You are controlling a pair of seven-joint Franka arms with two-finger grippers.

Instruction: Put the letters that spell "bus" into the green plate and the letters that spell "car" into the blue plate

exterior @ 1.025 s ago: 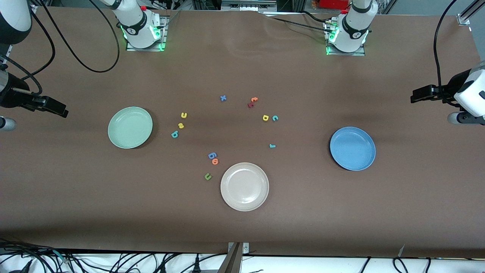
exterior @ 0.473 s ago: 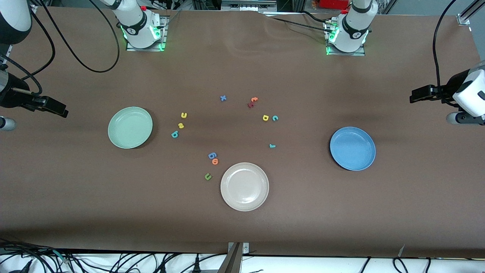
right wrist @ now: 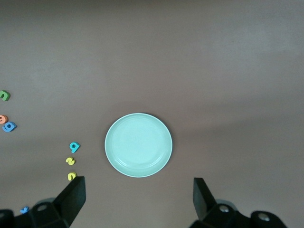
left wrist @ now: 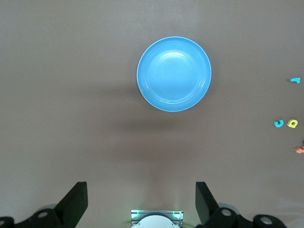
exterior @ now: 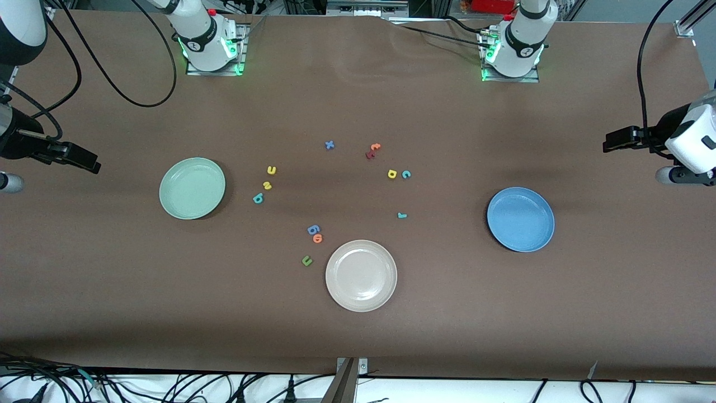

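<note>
Brown table [exterior: 112,291] under both arms, cables along its near edge. At the right arm's end, right gripper [right wrist: 137,199] held high and waiting, fingers [right wrist: 73,197] spread wide, nothing between them. Below it in the right wrist view, green plate [exterior: 192,188] with nothing in it. Just beside that plate, toward the middle of the table, the letters for "bus" in a short slanted row: teal b [exterior: 258,197] nearest the front camera, yellow s [exterior: 267,185] next, yellow u [exterior: 271,170] farthest, each close to the next but apart. Nearer the camera, blue g [exterior: 313,229] touching or nearly touching an orange letter [exterior: 318,238], then green u [exterior: 306,260] just beside the beige-white plate [exterior: 361,275]. Farther from the camera, a blue x [exterior: 329,145] alone. Toward the left arm's end, orange t [exterior: 375,146] against a dark red letter [exterior: 370,154], possibly overlapping, hard to tell at this range. Yellow a [exterior: 392,173] and teal c [exterior: 406,174] side by side, nearly touching; teal r [exterior: 401,215] apart from them, nearer the camera. Well apart from those three, blue plate [exterior: 520,219], also bare inside. Over the table's end past that plate, left gripper [left wrist: 141,202] up high, fingers [left wrist: 76,202] parted wide and holding nothing.
</note>
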